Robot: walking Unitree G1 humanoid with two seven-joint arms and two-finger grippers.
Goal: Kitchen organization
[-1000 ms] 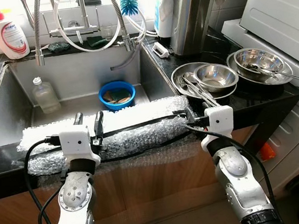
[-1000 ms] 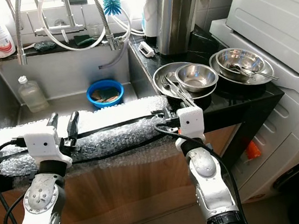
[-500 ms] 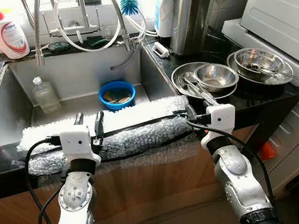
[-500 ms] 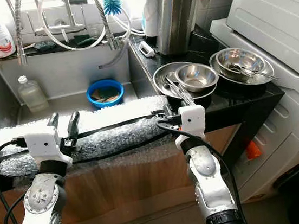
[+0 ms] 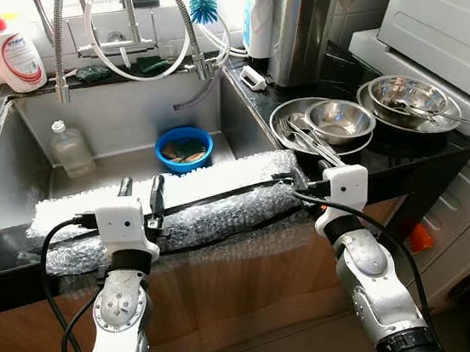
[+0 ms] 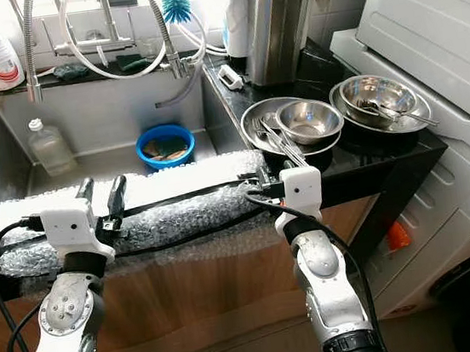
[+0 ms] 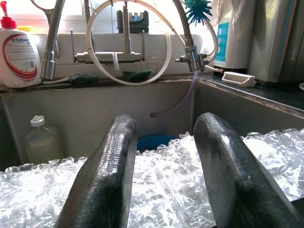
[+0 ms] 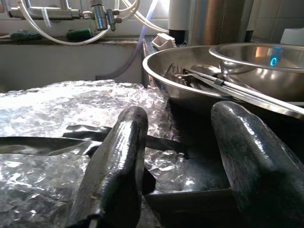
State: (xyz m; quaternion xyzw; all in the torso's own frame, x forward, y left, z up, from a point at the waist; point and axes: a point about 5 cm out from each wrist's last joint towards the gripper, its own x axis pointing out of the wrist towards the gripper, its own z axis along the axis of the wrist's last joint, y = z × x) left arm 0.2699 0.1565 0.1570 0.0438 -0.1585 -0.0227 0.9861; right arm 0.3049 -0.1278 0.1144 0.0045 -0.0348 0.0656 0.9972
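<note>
sink edge (image 5: 5, 256) | both fingers spread, empty | over bubble wrap (image 5: 212, 198)

You get bright daylight from the window (image 7: 142, 16) beyond the jaws, blown out white; glare sparkles on the bubble wrap (image 5: 195, 200) and steel bowls (image 5: 339, 118). Head views sharp; your wrist views soften close up.

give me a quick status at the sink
Left gripper and right gripper open, empty, over the bubble wrap on the sink's front edge. Steel bowls with utensils just ahead of right gripper.
</note>
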